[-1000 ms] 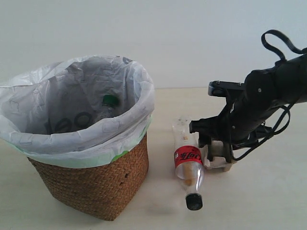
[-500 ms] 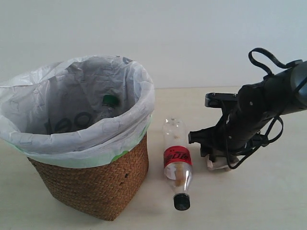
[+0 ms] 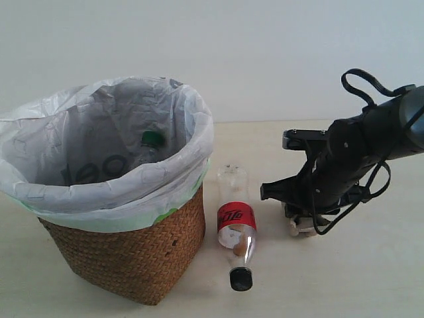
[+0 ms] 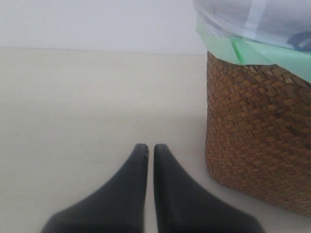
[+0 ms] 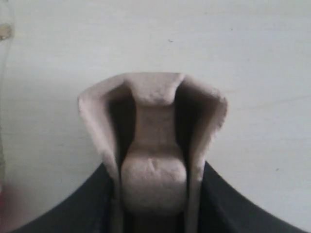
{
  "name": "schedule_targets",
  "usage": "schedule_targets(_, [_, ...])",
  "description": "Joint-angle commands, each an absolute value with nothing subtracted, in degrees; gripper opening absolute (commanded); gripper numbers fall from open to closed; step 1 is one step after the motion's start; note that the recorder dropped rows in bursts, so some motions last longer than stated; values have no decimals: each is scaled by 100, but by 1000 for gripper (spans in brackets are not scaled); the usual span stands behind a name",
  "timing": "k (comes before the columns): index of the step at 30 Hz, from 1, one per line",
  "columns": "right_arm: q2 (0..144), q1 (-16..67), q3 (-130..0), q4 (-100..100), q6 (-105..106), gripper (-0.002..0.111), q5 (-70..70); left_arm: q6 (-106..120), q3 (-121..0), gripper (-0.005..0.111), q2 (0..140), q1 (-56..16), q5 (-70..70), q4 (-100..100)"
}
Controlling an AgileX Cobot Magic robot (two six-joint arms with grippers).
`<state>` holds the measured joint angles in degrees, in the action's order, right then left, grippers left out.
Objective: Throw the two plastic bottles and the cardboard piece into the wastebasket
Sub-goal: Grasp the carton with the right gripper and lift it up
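Here the black-capped bottle (image 3: 235,228) lies flat, cap toward the viewer, while the right pincer (image 5: 153,204) clamps the cardboard piece (image 5: 153,121)

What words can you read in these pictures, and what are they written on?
Red label on the black-capped bottle: black script, too blurred to read.
Plastic bag in the wastebasket: big grey letters, partly hidden, not readable.
No other text shows.
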<state>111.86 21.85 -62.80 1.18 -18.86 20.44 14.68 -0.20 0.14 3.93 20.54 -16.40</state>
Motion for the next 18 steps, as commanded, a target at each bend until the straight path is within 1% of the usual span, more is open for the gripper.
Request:
schedule_targets(1, [11024,2127,-6297,201,-1894,2,2217,1495,0,4,0,409,2058,-1608])
schedule_targets(5, [10599,1982,-6297,262,-1879,1,2533,1495,0,4,0,409,2058,-1608])
schedule_targets(9, [9958,1667,-6297,372,-1845,1,2974,1495,0,4,0,409,2058,-1608])
schedule_targets(14, [9139,1026,-6297,862,-1845,1,3787,1495,0,4,0,409,2058,-1608])
schedule_targets(18, [8691,361,-6297,1263,-1931,1,4311,1495,0,4,0,409,2058,-1608])
